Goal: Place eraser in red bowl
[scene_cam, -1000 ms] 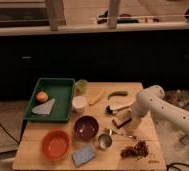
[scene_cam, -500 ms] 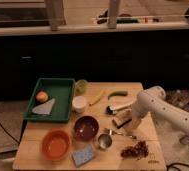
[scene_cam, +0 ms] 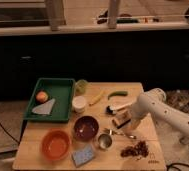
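Observation:
The red bowl (scene_cam: 55, 145) sits empty at the front left of the wooden table (scene_cam: 148, 160). The eraser (scene_cam: 120, 122), a small tan-brown block, lies right of the table's middle. My gripper (scene_cam: 126, 122) is at the end of the white arm that reaches in from the right. It is down at the eraser, touching or just over its right side. The gripper's tip hides part of the eraser.
A dark maroon bowl (scene_cam: 85, 127), a metal cup (scene_cam: 104, 141) and a blue-grey sponge (scene_cam: 83, 156) lie between the eraser and the red bowl. A green tray (scene_cam: 63, 87) holds an orange fruit (scene_cam: 42, 96). A white-handled brush (scene_cam: 119, 106), a utensil (scene_cam: 121, 134) and a dark crumbly pile (scene_cam: 135, 150) are near the gripper.

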`<state>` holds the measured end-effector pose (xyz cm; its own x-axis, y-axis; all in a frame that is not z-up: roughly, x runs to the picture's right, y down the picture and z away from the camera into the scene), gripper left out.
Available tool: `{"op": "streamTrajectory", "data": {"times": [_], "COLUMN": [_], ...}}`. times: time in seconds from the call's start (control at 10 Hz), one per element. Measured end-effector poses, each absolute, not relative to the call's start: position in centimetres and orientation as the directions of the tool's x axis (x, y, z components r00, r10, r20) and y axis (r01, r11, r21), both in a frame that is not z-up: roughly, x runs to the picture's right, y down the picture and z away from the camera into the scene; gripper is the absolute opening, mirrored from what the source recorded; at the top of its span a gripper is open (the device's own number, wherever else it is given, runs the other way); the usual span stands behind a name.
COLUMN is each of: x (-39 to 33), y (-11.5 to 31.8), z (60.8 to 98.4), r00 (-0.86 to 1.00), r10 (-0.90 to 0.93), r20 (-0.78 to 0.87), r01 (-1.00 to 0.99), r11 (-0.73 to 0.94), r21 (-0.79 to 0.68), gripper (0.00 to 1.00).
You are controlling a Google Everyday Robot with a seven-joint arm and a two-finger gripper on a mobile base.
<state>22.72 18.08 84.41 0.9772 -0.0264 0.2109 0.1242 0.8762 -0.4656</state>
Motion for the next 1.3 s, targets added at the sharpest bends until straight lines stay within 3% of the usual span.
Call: {"op": "streamTrajectory", "data": {"times": [0.5, 0.6, 1.3], "x": [21.3, 20.8, 20.5], "y": [18.4, 18.6, 18.9], "z": [84.7, 84.9, 86.0], "r00": [0.963, 0.959, 0.958], "r10": [-0.098, -0.114, -0.136], "r20": [0.252, 0.258, 0.254], "r01": [0.210, 0.228, 0.248], "r11": [0.859, 0.852, 0.838], "r21": [-0.466, -0.472, -0.487], "gripper": [0.80, 0.76, 0.09]}}
